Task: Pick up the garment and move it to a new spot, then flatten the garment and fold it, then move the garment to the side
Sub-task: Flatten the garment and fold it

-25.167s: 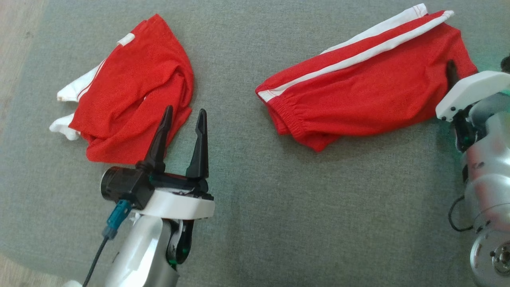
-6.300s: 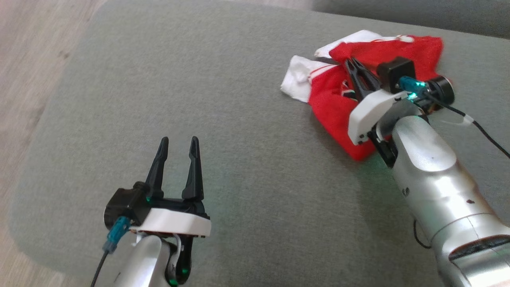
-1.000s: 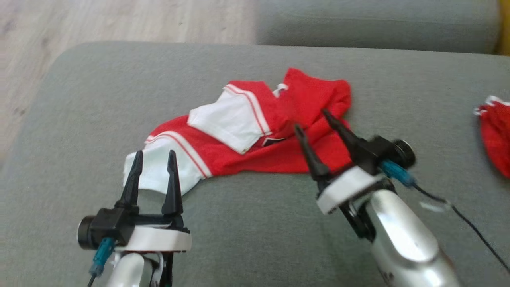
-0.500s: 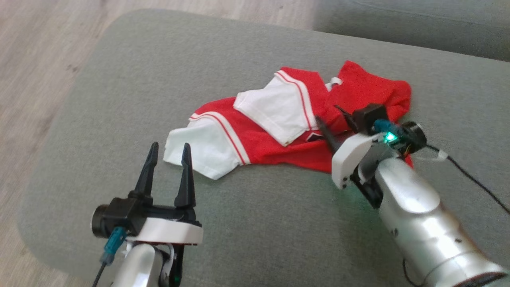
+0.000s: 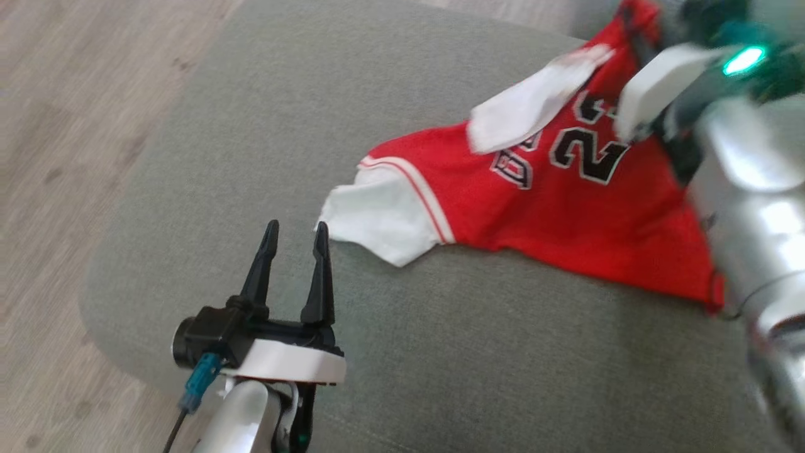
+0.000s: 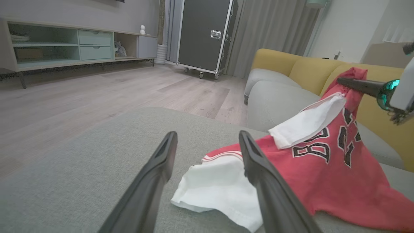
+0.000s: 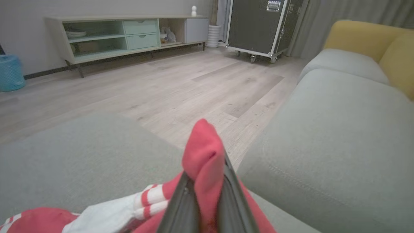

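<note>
The garment (image 5: 553,207) is a red jersey with white sleeves and black lettering. One end hangs lifted from my right gripper (image 5: 631,22), which is shut on a bunch of its red cloth at the top right. In the right wrist view the cloth (image 7: 203,155) bulges out between the closed fingers of the right gripper (image 7: 207,171). The garment's lower white sleeve (image 5: 383,220) rests on the grey cushion. My left gripper (image 5: 296,228) stands open just in front of that sleeve, touching nothing. From the left wrist, the left gripper (image 6: 207,134) frames the sleeve (image 6: 216,187).
The grey cushion (image 5: 440,352) ends in a rounded edge at the left, with wood floor (image 5: 63,126) beyond. A second grey seat (image 7: 339,136) and a yellow sofa back (image 6: 291,64) lie behind. A black wheeled case (image 6: 203,32) and a low shelf unit (image 6: 64,42) stand farther off.
My right gripper has shut on the garment and raised that end, so the jersey now hangs stretched with its lettering showing. The head camera has shifted. The left gripper stays open.
</note>
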Robot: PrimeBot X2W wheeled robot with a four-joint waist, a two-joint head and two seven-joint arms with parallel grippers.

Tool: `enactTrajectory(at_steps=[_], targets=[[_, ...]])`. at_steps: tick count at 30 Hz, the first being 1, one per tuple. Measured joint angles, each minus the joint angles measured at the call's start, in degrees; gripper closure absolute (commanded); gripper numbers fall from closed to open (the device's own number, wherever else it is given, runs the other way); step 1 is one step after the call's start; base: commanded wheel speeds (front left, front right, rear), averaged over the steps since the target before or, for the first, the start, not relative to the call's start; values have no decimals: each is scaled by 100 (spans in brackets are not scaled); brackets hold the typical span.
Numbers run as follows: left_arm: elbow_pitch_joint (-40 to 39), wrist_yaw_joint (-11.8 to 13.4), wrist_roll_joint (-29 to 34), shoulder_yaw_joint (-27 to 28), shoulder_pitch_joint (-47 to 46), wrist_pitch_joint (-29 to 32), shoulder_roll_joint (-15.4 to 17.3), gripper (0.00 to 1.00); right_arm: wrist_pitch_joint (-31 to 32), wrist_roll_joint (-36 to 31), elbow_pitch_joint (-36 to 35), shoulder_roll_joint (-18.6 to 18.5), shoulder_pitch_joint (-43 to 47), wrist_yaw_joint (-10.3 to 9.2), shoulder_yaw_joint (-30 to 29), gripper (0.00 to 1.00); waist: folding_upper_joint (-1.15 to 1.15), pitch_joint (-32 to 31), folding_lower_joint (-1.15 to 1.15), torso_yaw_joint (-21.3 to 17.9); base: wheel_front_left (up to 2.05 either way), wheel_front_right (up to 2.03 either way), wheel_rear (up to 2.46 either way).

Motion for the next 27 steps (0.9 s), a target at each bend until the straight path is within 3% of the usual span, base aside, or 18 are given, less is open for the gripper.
enactTrajectory(at_steps=[3,4,13,19,23,27], targets=[[-64,52,-57,-41,1,0,-1,0,-132,-359,315,-132,-470,0,-310,100,0,102,0,91,0,0,0],[-82,59,-67,-63,1,0,-1,0,-193,-528,391,-152,-588,0,-327,0,0,134,0,117,0,0,0],[-121,152,-111,-127,0,0,-7,0,-492,-1083,739,-129,-681,0,-793,0,0,116,-1,90,0,0,0],[-124,143,12,281,-13,0,-7,0,-647,-1128,715,141,-300,-1,-1103,0,0,6,-1,-425,0,0,0],[-182,87,74,599,-71,0,-8,0,-703,-1060,242,260,93,0,-1265,0,0,-83,0,-900,0,0,0],[-209,29,174,771,-92,0,-8,0,-719,-1000,-866,321,880,-1,-1463,0,0,-213,-1,-1387,0,0,0]])
